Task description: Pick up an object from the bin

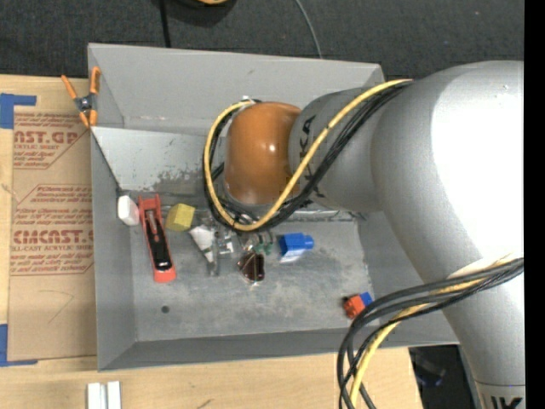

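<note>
Jaws: released or clenched, cannot tell. Gripper (223, 252): low at the middle of the bin (255, 324) floor, under the wrist's orange cover (260, 152). Nearest things: small white piece (202, 237), dark brown piece (251, 267), blue block (295, 245). Yellow block (180, 217), red tool (157, 239): toward the left wall. Handling note: centre on one nearby piece alone, probably white or brown; descend straight, sparing neighbours.

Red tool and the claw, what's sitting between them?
In the camera view, a small white piece lies between the red tool and the claw, with a yellow block just above it.
</note>
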Robot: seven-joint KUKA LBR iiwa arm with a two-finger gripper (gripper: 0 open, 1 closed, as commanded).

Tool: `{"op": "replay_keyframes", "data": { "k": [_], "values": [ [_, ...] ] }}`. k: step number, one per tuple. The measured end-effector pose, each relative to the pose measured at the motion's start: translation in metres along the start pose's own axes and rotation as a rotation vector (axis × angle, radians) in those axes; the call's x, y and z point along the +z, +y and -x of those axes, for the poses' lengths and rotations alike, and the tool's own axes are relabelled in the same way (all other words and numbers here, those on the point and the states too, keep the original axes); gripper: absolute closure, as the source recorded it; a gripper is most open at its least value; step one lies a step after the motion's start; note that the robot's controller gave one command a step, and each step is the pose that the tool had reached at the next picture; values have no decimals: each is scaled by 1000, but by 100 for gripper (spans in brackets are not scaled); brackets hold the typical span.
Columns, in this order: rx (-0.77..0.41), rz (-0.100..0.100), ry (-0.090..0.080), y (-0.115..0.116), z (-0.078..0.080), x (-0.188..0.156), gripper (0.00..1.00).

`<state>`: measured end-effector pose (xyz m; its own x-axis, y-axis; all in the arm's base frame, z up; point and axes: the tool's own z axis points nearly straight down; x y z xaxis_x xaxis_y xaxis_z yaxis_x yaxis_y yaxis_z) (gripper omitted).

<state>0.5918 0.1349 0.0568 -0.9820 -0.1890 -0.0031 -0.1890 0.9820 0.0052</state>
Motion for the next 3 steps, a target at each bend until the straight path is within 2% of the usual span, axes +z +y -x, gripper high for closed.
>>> {"op": "replay_keyframes", "data": {
  "k": [1,3],
  "values": [
    [0,0,4,0,-1,-20,100],
    [0,-1,2,0,0,-61,100]
  ]
}}
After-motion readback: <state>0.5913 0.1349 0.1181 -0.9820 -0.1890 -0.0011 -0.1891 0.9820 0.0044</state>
